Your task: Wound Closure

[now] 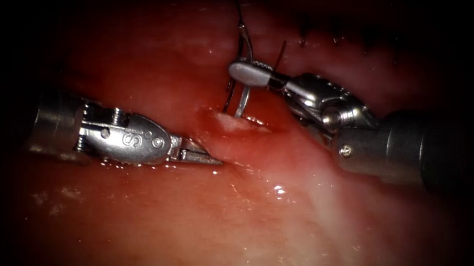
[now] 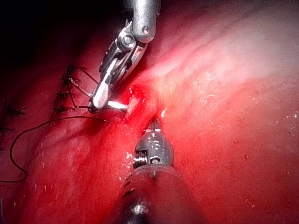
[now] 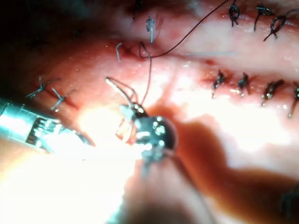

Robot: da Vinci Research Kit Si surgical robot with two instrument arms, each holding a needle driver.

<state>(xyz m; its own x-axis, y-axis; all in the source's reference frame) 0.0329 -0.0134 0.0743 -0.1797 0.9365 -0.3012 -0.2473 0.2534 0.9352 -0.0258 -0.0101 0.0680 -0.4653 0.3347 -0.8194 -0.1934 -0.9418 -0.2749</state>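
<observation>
Glistening red tissue takes the curved steel needle, clamped mid-curve by right claw; left claw slightly open, empty.

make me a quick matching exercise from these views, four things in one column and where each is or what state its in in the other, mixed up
Things:
1. right arm's tool
2. left arm's tool
3. needle
4. finished stitches

States or places:
A. holds nothing, its tip low against the tissue, left of the cut
B. a row of dark knots along a closed stretch of the wound
C. shut on the needle
D. curved, tip down at the pale spot on the tissue

Pairs: 1-C, 2-A, 3-D, 4-B
</observation>
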